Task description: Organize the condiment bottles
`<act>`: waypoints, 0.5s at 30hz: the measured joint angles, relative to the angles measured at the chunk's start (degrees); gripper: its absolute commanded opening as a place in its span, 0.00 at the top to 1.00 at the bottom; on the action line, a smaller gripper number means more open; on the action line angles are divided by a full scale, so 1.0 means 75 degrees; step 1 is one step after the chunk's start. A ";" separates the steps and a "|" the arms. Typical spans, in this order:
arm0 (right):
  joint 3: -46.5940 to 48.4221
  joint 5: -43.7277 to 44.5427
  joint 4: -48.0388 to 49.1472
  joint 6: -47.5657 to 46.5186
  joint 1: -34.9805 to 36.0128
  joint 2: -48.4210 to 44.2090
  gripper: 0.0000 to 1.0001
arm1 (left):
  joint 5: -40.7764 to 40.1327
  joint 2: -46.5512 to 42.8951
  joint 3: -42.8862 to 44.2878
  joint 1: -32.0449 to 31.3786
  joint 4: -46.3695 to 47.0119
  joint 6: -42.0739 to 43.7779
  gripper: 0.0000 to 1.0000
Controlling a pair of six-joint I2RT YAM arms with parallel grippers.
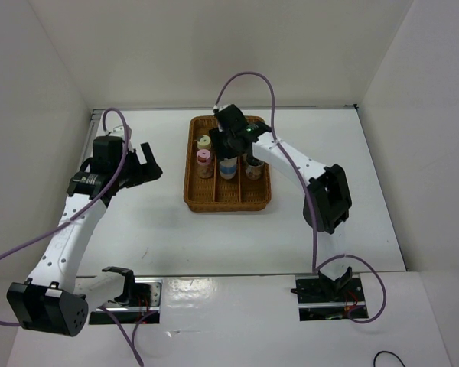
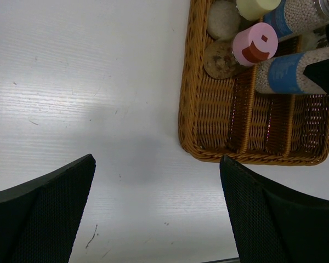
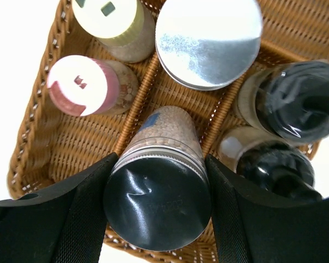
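Note:
A wicker basket with three lanes holds the condiment bottles. My right gripper is shut on the dark cap of a blue-labelled bottle standing in the middle lane. A bottle with a shiny pale cap stands behind it. The cream-capped bottle and the pink-capped bottle are in the left lane. Two black-capped bottles are in the right lane. My left gripper is open and empty above bare table, left of the basket.
The near half of the basket's lanes holds nothing. White walls enclose the table on the left, back and right. A purple cable arcs over the basket's far side.

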 measured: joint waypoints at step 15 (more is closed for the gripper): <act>-0.0119 -0.0015 0.0361 -0.0058 -0.0029 0.0428 0.19 | 0.0414 0.0082 0.0006 0.0000 0.0050 -0.0003 0.00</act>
